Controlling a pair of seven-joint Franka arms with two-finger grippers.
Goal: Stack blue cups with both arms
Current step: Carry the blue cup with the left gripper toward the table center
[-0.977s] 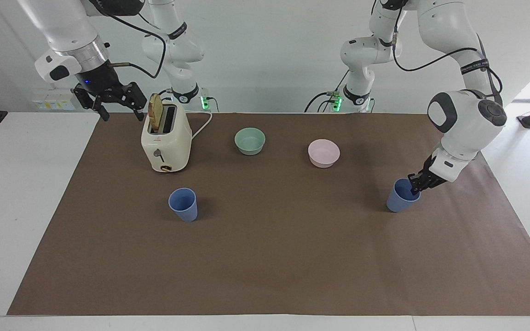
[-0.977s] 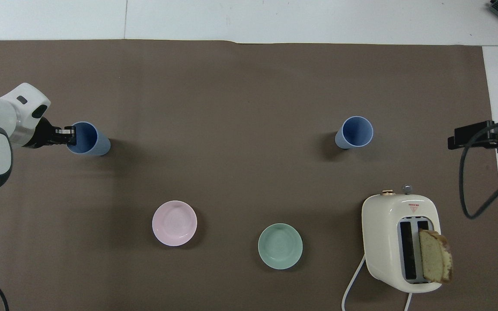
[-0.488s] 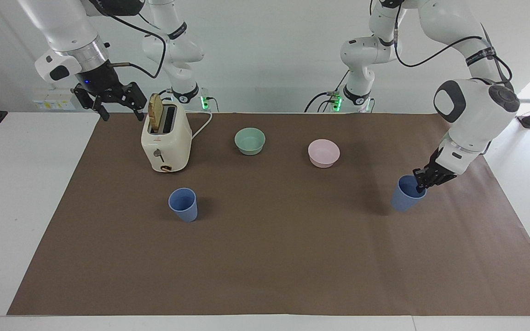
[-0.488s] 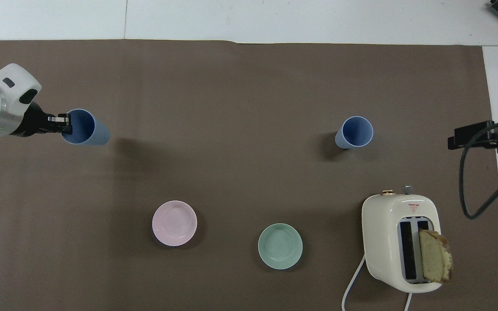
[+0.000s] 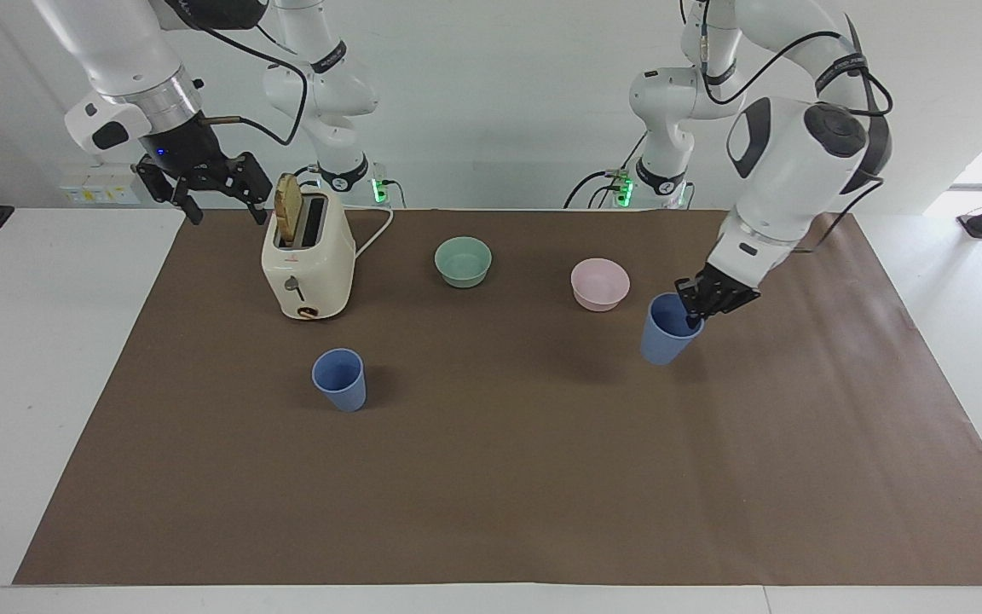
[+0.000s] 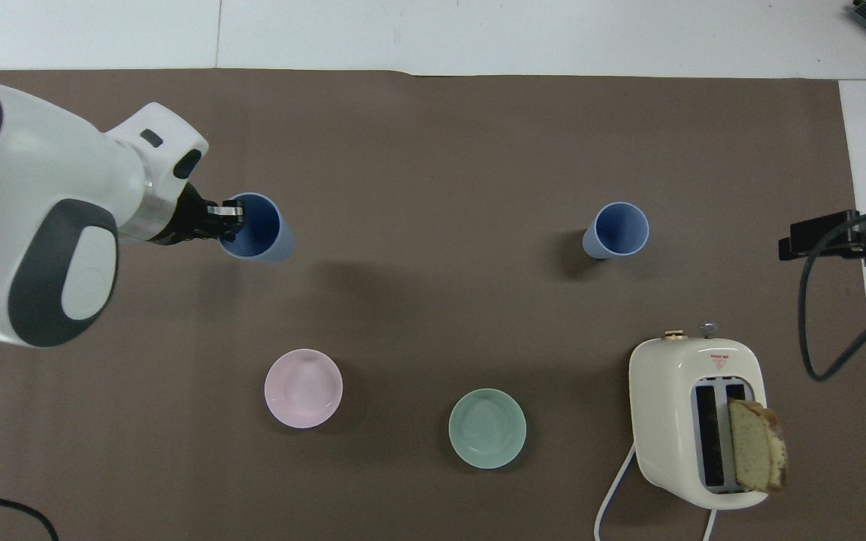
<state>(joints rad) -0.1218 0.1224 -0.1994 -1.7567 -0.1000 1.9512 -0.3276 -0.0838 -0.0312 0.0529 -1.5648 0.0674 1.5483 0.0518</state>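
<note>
left gripper carrying the held blue cup up off the brown mat, now travelling from the left arm's end of the table toward the middle, tilted cup hanging in the air beside the pink bowl, its shadow on the mat below

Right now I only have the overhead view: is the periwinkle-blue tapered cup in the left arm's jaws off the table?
Observer: Yes. In the facing view the periwinkle-blue cup hangs tilted in the left gripper, clear of the brown mat, its shadow apart from it.
Operator: Right gripper? I see just an edge of it.
Observer: The right gripper waits in the air, jaws open, beside the cream toaster and its bread slice.
</note>
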